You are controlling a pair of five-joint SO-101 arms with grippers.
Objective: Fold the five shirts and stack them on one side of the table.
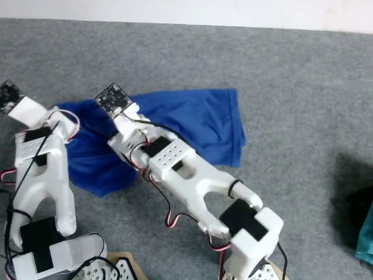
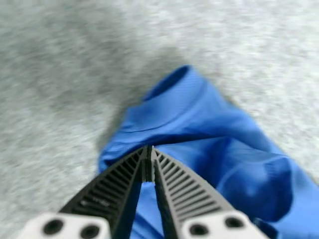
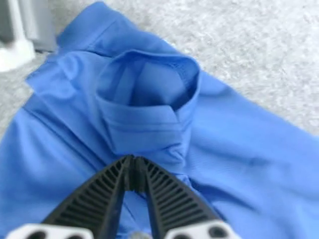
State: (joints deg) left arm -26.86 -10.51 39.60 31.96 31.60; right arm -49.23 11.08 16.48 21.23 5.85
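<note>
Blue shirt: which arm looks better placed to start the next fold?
Probably left. The left gripper sits shut at the outer edge of the blue shirt, which could be brought over; the right gripper is shut by the collar, mid-shirt.

— Where is the high camera?
— Up above the grey table (image 1: 303,81). It looks down on both arms and the whole blue shirt (image 1: 192,122).
— And the two wrist cameras?
— Each sits on its arm. One looks along the left gripper (image 2: 148,157), one along the right gripper (image 3: 132,167), both very near the cloth.
— What do all three share?
— The shirt and the table under it.
</note>
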